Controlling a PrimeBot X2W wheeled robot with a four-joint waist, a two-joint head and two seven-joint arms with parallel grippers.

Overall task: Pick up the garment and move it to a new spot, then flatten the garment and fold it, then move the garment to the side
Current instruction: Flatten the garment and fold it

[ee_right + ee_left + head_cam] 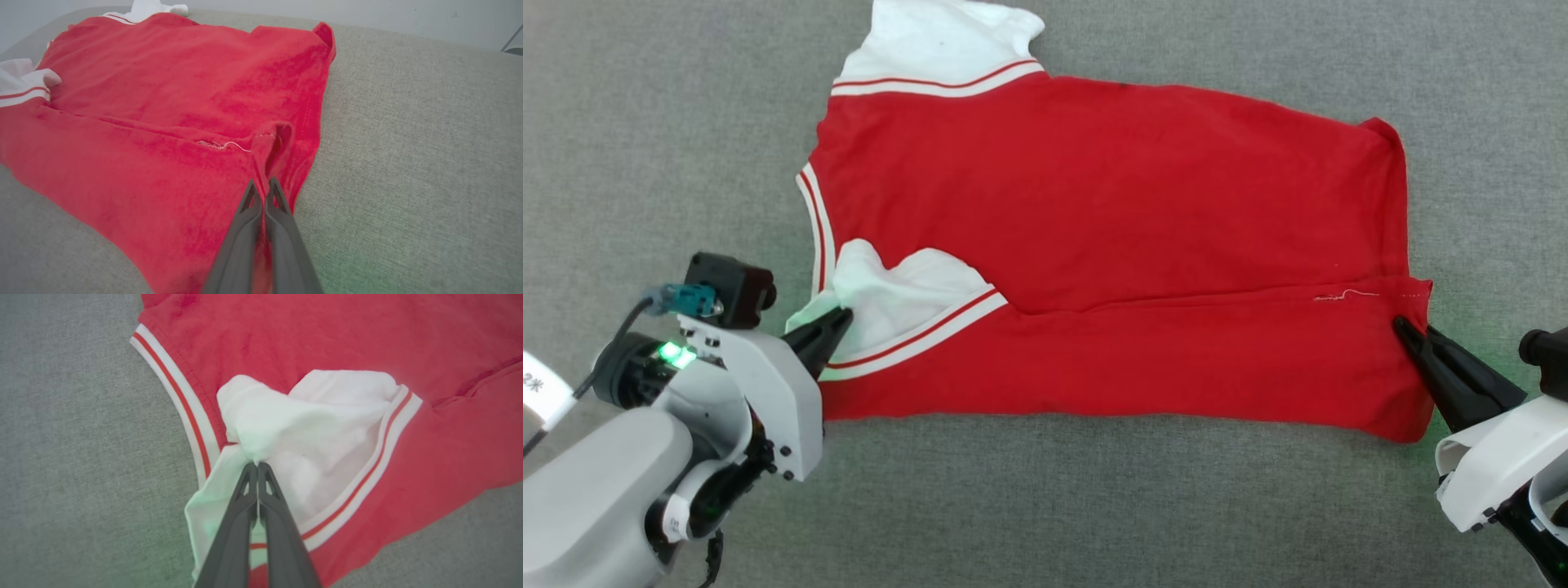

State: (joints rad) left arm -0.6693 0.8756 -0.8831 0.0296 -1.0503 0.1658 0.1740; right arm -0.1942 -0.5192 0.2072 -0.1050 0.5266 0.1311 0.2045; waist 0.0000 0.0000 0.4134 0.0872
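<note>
The garment, a red jersey with white sleeves and red-and-white striped trim, lies spread on the grey surface with its near long edge folded over onto the body. My left gripper is shut on the bunched white sleeve at the garment's left end; its dark fingers pinch the cloth in the left wrist view. At the right end, my right gripper is shut on the red hem of the folded flap, which puckers up between its fingers.
Grey fabric surface stretches all around the garment. The other white sleeve pokes out at the far top edge. A pale wall rises behind the surface in the right wrist view.
</note>
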